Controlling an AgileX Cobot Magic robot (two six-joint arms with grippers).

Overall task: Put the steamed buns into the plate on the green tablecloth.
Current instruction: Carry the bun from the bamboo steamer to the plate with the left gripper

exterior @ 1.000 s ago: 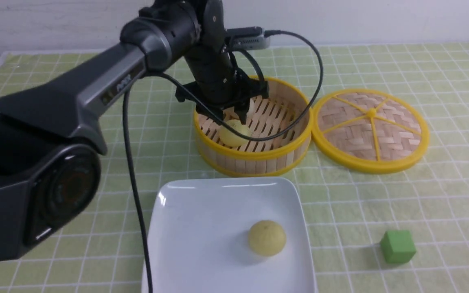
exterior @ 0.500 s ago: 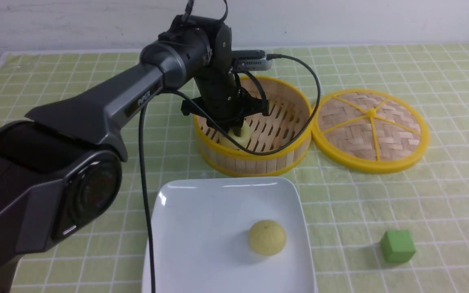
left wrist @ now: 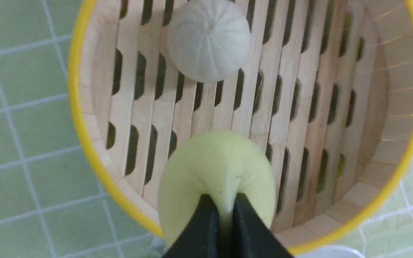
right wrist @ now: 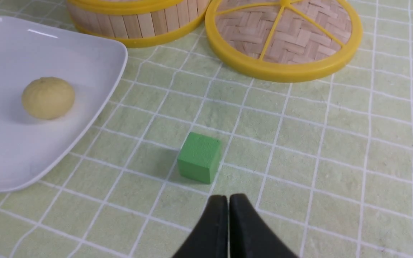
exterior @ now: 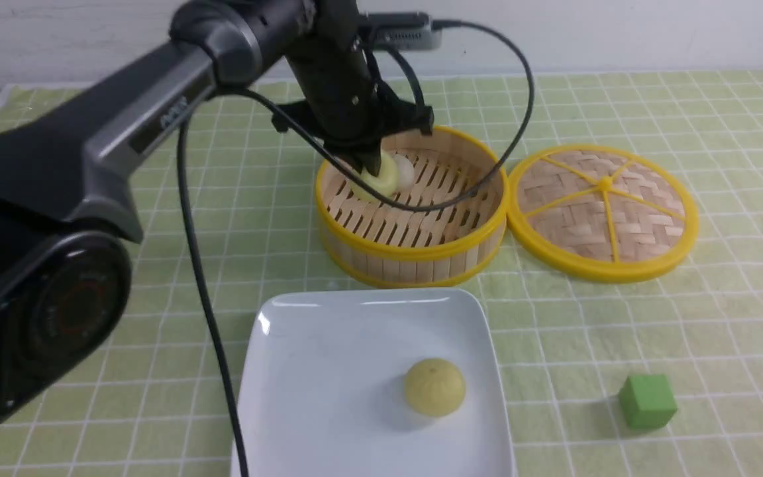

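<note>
**A:** What covers the desk?

**B:** The green tablecloth (exterior: 686,331), pale with thin white grid lines, spans all of it. The left arm (exterior: 123,126) reaches across it from the near left to the far middle.

**A:** And the plate?

**B:** The white square plate (exterior: 315,371) sits at the near edge, in the middle. Just behind it is the round bamboo steamer basket (exterior: 414,255) with its yellow rim. The basket's woven lid (exterior: 603,212) lies flat on the cloth, right beside it on the right.

**A:** What are the hands doing?

**B:** The left hand (exterior: 371,173) points down into the basket. Its fingers are nearly closed, pinching a pale yellow bun (exterior: 380,180) so tightly that the bun bulges around the tips. The right hand (right wrist: 228,200) shows only in its own wrist view, over bare cloth. Its fingers are pressed together and hold nothing.

**A:** Where are the buns?

**B:** The pinched bun hangs above the slatted floor on the basket's left side, about level with the rim. An off-white bun (exterior: 405,171) rests on the slats just behind it. A second yellow bun (exterior: 434,387) sits on the plate, right of centre.

**A:** Anything smaller?

**B:** A green cube (exterior: 647,400) stands on the cloth, well to the right of the plate and near the right hand.
</note>
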